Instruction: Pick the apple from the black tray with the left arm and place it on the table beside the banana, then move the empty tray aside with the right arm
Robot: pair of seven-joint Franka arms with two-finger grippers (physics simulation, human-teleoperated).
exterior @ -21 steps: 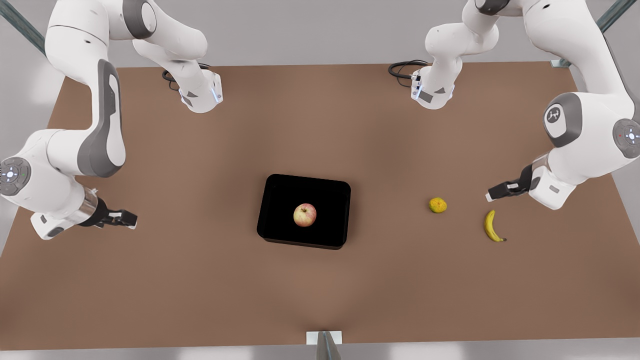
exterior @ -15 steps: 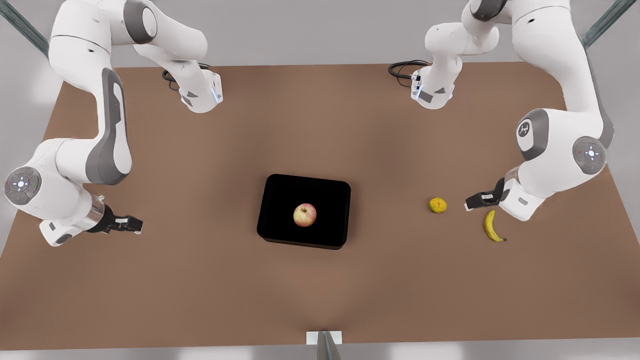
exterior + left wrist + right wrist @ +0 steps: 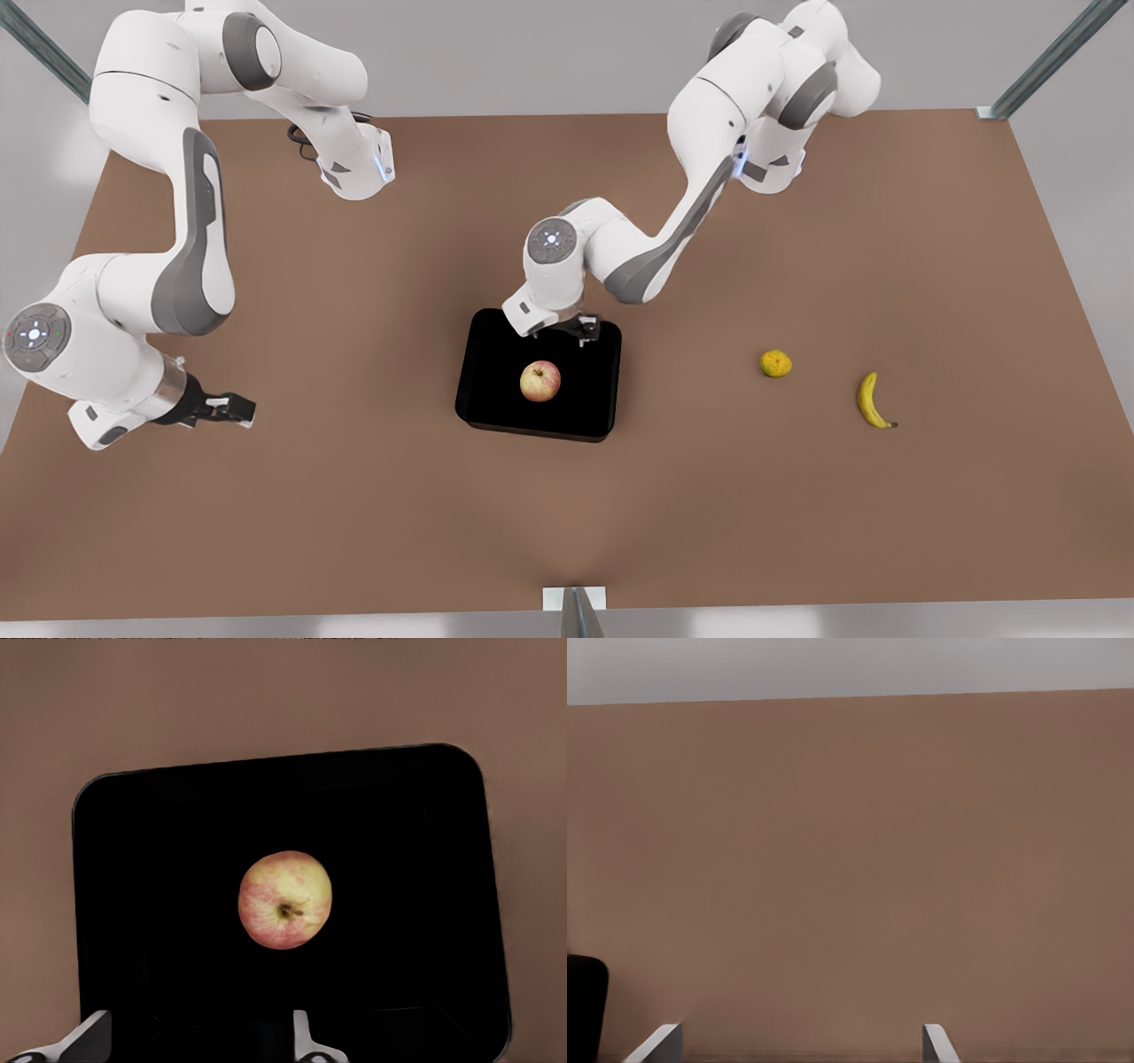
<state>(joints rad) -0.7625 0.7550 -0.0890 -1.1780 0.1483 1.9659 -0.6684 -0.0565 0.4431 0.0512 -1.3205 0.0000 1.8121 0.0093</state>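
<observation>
Front view, vs. half a second ago: we find the left gripper (image 3: 576, 334) swung from beside the banana (image 3: 873, 401) to the black tray (image 3: 485, 341) rim, fingers spread, nothing held | apple (image 3: 539, 381) untouched in tray; grasp pending | right gripper (image 3: 232, 409) waits, released, well apart.

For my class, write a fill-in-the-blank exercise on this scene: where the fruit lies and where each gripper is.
1. The apple lies in the black ____.
2. The left gripper is above the tray's far rim with its fingers ____.
3. Between the tray and the banana lies a small ____ fruit.
4. The right gripper waits, open, over the bare ____.

Missing words: tray; open; yellow-orange; table
</observation>
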